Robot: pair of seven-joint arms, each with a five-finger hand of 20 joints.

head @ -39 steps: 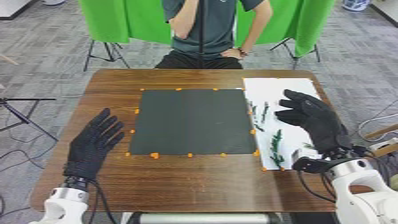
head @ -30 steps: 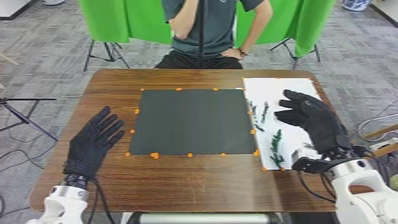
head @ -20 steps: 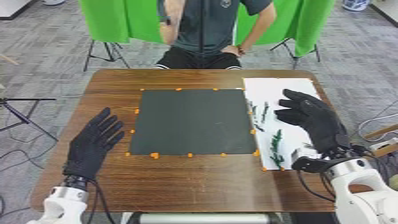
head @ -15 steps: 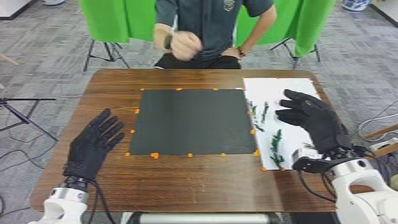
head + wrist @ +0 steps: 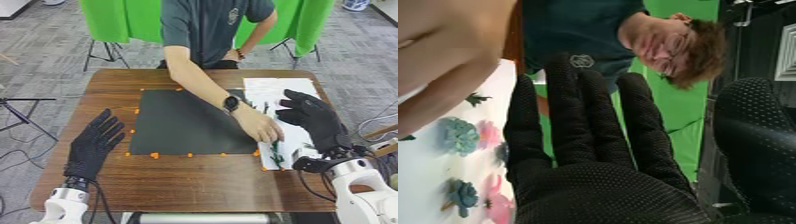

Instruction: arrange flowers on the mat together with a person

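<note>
In the head view, the dark mat point(image 5: 182, 125) lies flat on the table. Green stems point(image 5: 276, 155) lie on the white sheet point(image 5: 266, 86) to its right, and a person's hand point(image 5: 259, 126) is down at them, its fingertips on or close to a stem. My right hand point(image 5: 313, 120) is over the sheet's right side, fingers straight, holding nothing. My left hand point(image 5: 91, 145) is open left of the mat. The right wrist view has my right hand point(image 5: 602, 195) open, with teal flowers point(image 5: 462, 136) and pink flowers point(image 5: 497, 202) on the sheet, and the person's hand point(image 5: 451, 55) close by.
Small orange markers point(image 5: 155, 155) edge the mat. The person's forearm crosses the mat's far right part, close to my right hand. Brown table point(image 5: 178, 187) surface surrounds the mat and sheet.
The person's arm has come down from near the body, across the mat, to the stems on the white sheet. Both of my hands have stayed where they were.
</note>
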